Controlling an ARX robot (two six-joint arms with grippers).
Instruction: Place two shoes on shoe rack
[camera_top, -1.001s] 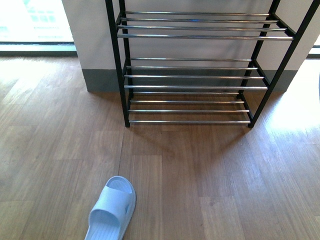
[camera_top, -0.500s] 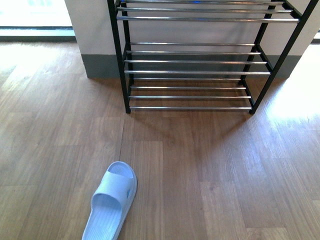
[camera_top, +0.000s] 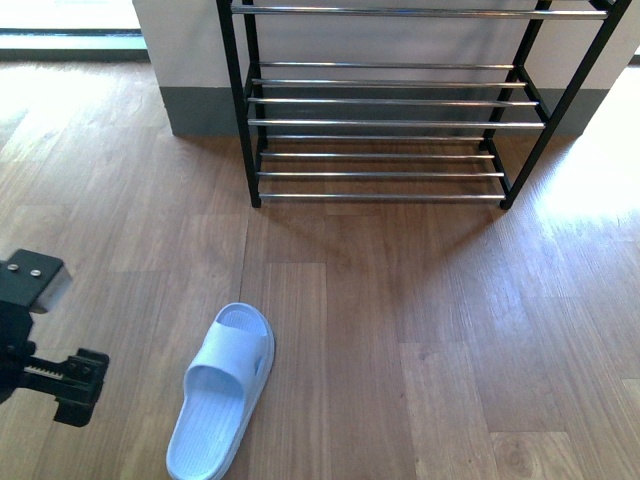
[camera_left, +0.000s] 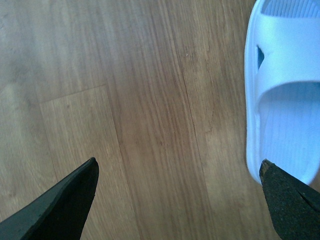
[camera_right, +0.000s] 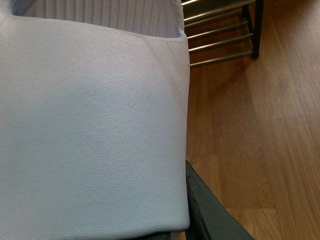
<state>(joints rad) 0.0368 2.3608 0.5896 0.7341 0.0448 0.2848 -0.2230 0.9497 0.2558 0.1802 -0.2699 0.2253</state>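
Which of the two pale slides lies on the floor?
The slide beside the open left gripper, sole-down on the wood floor. The other slide fills the right wrist view, raised above it.

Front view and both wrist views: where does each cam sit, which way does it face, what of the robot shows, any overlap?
Front view: on the body, looking forward and down at floor, shoe rack, pale blue slide; left end effector shows.
Left wrist view: on the left wrist, looking down at floor; both fingertips apart; shares that slide with front.
Right wrist view: on the right wrist, a second slide fills it, one finger beside; shares the rack with front.
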